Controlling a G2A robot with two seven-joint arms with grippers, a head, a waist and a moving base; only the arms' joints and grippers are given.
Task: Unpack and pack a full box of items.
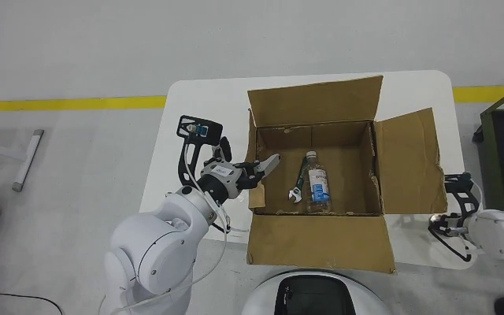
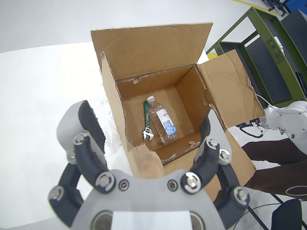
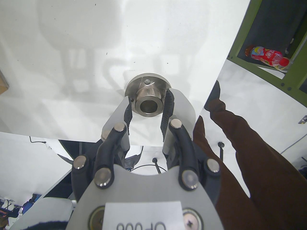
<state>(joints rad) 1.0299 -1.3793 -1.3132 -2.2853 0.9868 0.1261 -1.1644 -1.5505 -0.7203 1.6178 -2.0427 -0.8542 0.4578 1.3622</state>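
Left gripper (image 2: 145, 107) wide open, right gripper (image 3: 149, 97) part open around metal flange (image 3: 146, 81)

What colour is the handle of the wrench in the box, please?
The wrench handle is green; the left wrist view shows it best.

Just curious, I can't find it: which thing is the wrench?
Look at the open cardboard box on the white table. On its floor two things lie side by side; the wrench is the slim green-handled one with a silver head, beside the clear bottle.
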